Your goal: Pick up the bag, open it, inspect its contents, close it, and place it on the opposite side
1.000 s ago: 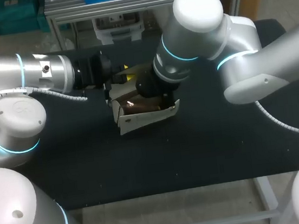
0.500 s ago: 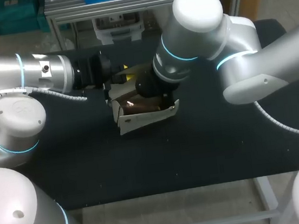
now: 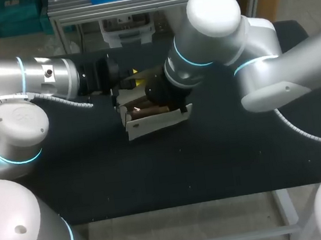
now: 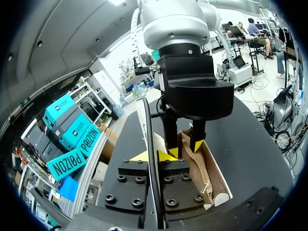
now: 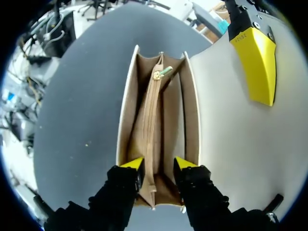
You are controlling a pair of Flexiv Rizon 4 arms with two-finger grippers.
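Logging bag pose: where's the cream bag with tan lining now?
Head view: the tan-lined cream bag stands open mid-table, just left of centre, its flap in the left gripper, the right gripper down in its mouth.

Your left arm [image 3: 33,82] enters from 9 o'clock, left tool [image 4: 155,156] pinched together; your right arm [image 3: 272,77], from 3 o'clock, aims the right tool [image 5: 159,164] downward, fingers apart.

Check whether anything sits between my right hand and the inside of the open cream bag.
Nothing visible does. The right hand's yellow tips sit in the mouth of the cream bag with the tan lining, one on each side of its zipped middle pocket. The left hand holds the flap aside.
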